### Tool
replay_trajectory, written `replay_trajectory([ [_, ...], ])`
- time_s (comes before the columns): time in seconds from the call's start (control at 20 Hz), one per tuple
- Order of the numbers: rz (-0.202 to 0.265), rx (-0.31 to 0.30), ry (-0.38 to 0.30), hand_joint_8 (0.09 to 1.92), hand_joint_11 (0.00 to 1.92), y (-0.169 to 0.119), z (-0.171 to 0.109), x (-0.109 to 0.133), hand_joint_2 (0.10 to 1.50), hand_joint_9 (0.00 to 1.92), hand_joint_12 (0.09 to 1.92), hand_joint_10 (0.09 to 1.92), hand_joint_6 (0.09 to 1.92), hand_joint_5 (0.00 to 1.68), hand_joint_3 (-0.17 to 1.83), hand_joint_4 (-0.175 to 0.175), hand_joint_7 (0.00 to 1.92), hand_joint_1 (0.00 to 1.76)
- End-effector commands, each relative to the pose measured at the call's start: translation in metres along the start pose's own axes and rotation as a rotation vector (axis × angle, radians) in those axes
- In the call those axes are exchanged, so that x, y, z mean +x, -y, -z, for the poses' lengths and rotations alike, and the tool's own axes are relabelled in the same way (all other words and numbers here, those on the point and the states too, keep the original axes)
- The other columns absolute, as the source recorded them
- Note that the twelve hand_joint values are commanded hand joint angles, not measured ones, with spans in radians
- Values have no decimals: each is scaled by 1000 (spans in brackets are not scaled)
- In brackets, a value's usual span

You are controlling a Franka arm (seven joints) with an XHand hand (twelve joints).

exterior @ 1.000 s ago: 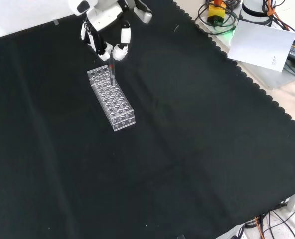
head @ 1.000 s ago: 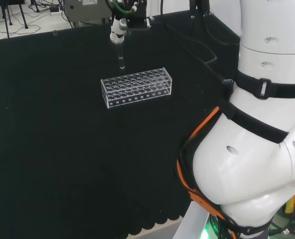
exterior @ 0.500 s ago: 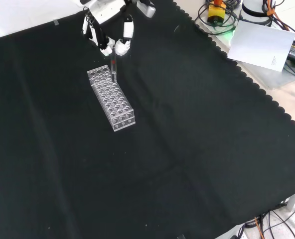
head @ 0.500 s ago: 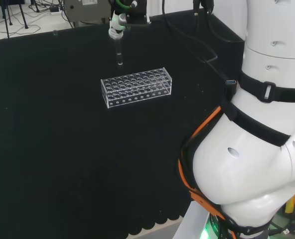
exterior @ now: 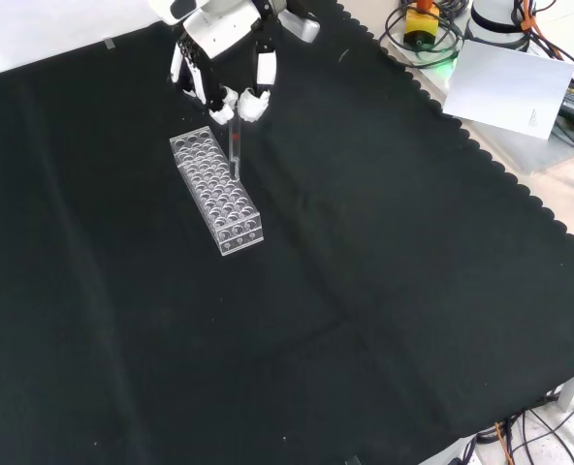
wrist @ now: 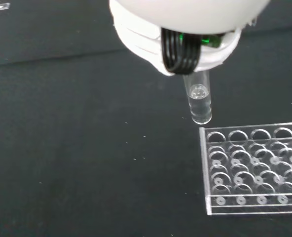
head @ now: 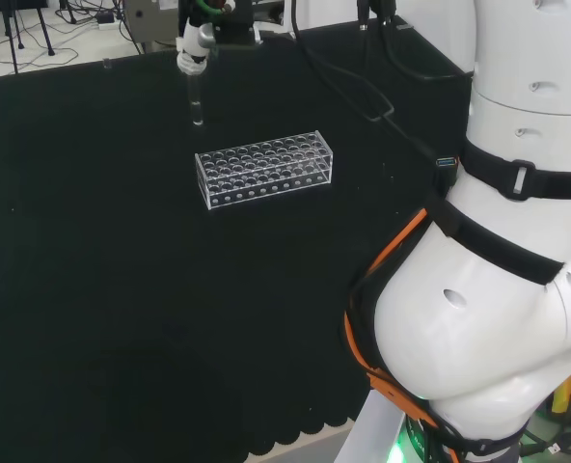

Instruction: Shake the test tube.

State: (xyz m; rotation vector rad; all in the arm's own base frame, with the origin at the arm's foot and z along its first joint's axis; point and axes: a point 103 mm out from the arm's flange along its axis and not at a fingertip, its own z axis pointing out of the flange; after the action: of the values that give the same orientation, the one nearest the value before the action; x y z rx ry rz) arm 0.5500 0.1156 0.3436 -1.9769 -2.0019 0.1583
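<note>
Test tube [exterior: 235, 152] is hanging upright from the hand [exterior: 227, 60], its upper end pinched between the curled white fingers [exterior: 253, 107] while the rest of its length is pointing straight down below them. In the head view the tube [head: 197, 101] is dangling in the air past the far left corner of the rack [head: 264, 172], clear of it and not sitting in any hole; the hand [head: 197, 43] is gripping it from above near the far edge of the tabletop [head: 93, 289]. From the wrist view the tube [wrist: 199, 102] is showing as a short clear cylinder with a rounded closed bottom, sticking out from under the white body of the hand [wrist: 180, 29] and a bundle of black cables [wrist: 179, 49]. It is looking like clear glass or plastic; in the front view a small reddish mark is showing near its upper part, and I cannot tell whether anything is inside. The rack [exterior: 216, 192] is a clear block with rows of round holes, lying on the black cloth directly below and beside the tube, and every hole I can make out in the wrist view [wrist: 254, 168] is standing vacant. Off the cloth at the front view's upper right, a white sheet of paper [exterior: 515, 87] and some cables [exterior: 423, 39] are lying well apart from the work.
</note>
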Motion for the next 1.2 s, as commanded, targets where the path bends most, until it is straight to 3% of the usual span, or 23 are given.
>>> replay_trajectory([
  [0.05,-19,-4,17,497,736,-1,2,-6,622,1480,1204,87,400,1384,601,-175,1484,1432],
  [0.55,-217,-3,53,490,734,6,8,-94,620,1482,1205,87,397,1387,604,-175,1488,1433],
  [0.8,-292,-10,66,489,733,11,14,-126,618,1483,1206,87,395,1388,606,-175,1489,1433],
  [1.0,-314,-18,72,487,732,13,18,-136,617,1484,1206,87,394,1389,608,-175,1490,1433],
  [1.2,-287,-15,60,486,732,10,15,-123,615,1486,1207,87,392,1390,610,-175,1491,1433],
])
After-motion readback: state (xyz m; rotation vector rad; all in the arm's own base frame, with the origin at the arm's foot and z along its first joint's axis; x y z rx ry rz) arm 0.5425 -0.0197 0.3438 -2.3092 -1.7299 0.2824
